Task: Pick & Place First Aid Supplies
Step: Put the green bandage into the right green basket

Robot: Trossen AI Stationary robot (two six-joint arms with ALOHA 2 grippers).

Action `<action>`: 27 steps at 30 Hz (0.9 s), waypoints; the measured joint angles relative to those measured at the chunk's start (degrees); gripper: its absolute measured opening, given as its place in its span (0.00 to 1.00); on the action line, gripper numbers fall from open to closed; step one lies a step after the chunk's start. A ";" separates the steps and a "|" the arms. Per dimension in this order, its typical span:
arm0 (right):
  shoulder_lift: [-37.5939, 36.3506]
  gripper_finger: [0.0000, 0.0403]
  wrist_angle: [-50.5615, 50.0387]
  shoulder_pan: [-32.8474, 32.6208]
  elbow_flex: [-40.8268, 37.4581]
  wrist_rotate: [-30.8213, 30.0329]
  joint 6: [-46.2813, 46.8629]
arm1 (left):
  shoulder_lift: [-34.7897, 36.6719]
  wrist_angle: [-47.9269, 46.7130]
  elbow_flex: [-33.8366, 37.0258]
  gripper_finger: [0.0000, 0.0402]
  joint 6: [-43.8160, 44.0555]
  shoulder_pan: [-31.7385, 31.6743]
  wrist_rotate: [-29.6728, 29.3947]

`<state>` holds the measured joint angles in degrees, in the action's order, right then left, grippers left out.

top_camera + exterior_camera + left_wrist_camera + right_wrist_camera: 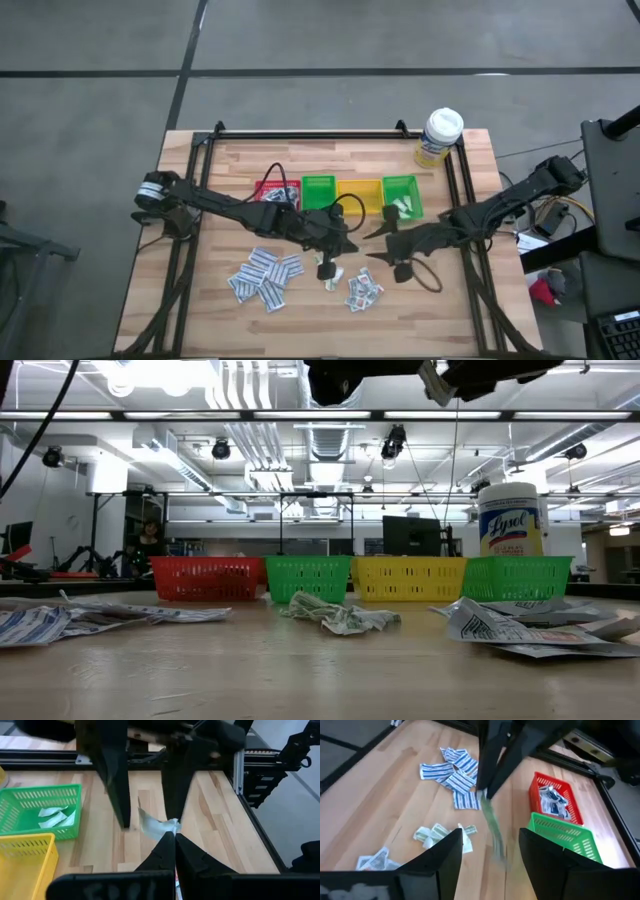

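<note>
The first aid supplies are small paper packets. A blue-striped heap [265,275], a few green ones [330,276] and grey ones [364,290] lie flat on the wooden table. Above the table's middle my left gripper [175,836] is shut on one green-and-white packet [156,825], which also shows in the right wrist view [492,827]. My right gripper [490,835] faces it from the table's right side. It is open, and its two fingers [116,780] stand on either side of the packet without touching it. My left gripper pinches the packet by one end [171,824] between its two fingertips. The fingers come from the table's left, slanting down. The rest of the packet sticks out past the fingertips toward the right gripper and droops, clear of the table.
A row of small bins stands behind the grippers: red [275,192] with packets in it, green [318,194], yellow [358,194], and a second green [402,196] holding three packets. A white-capped bottle [440,135] stands at the far right corner. Black frame rails [470,240] run along the sides.
</note>
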<state>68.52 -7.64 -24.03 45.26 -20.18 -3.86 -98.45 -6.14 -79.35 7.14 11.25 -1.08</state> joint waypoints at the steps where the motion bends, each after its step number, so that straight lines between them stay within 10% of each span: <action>1: 1.14 0.48 0.10 0.11 0.84 0.00 -0.44 | 0.00 -0.01 0.00 0.00 0.00 0.00 0.01; 27: 11.86 0.08 -19.28 0.59 16.51 -0.90 4.09 | 0.00 -2.49 0.00 0.00 0.19 0.11 0.21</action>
<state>80.38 -26.92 -23.44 61.78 -21.08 0.23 -98.45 -8.63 -79.35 7.33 11.35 -0.87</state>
